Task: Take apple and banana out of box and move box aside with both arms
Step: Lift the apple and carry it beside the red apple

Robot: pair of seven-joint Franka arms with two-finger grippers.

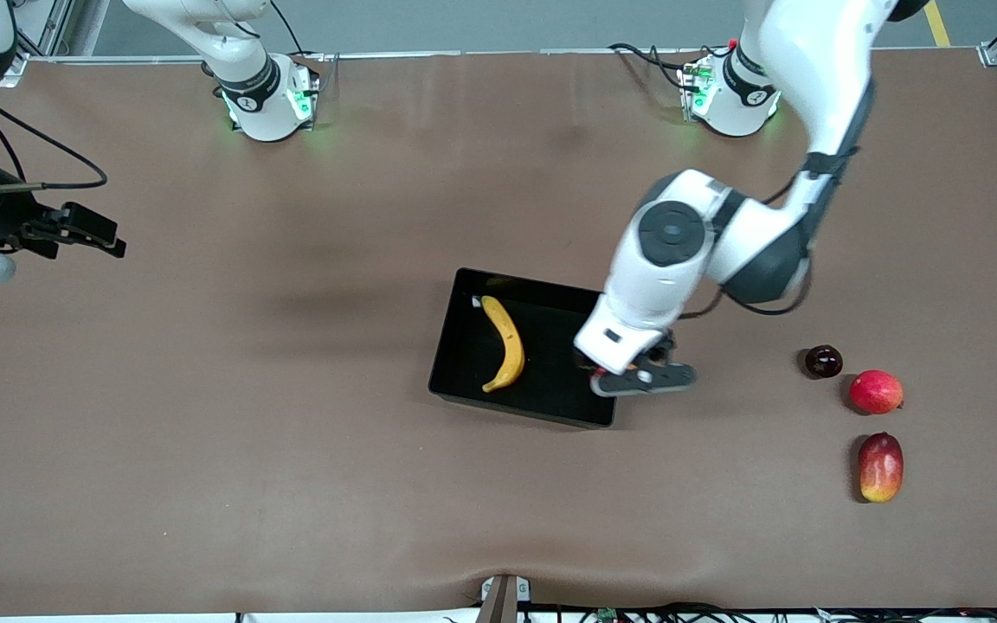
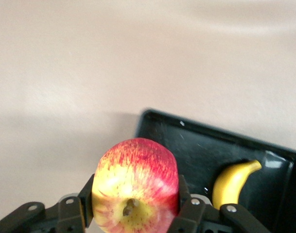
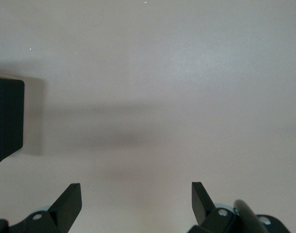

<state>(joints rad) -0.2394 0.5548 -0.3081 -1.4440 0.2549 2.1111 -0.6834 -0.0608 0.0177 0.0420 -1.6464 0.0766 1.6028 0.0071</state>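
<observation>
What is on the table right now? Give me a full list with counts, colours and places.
Box: one, glossy black, mid-table.
Banana: one, yellow, lying in the box.
Apple: one, red with yellow patches, held in the left gripper over the box's edge at the left arm's end.
Plum-like fruit: one, dark, on the table toward the left arm's end.
Round red fruit: one, beside the dark fruit, nearer the front camera.
Mango: one, red-yellow, nearest the front camera of the three.
Table: one, brown.
Left gripper: black, shut on the apple.
Right gripper: black, open, waiting over bare table at the right arm's end.
</observation>
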